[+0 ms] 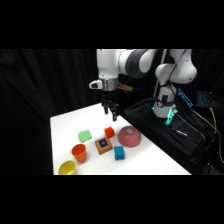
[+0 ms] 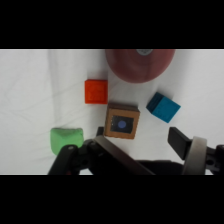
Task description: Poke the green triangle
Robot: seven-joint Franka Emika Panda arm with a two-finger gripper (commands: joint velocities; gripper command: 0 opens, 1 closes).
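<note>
Above the table's far side at centre frame, the white arm's two-finger gripper (image 1: 111, 111) hangs with fingers spread wide, holding nothing. Down and left of it lies the small light-green flat triangle block (image 1: 85, 135), beside the red block (image 1: 109, 132). No readable writing anywhere.

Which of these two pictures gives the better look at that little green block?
The wrist view: the green triangle looks large there, seen from above, though the gripper's black linkage overlaps its lower edge. In the side view the green triangle is a small patch on the table, left of the red block.
</note>
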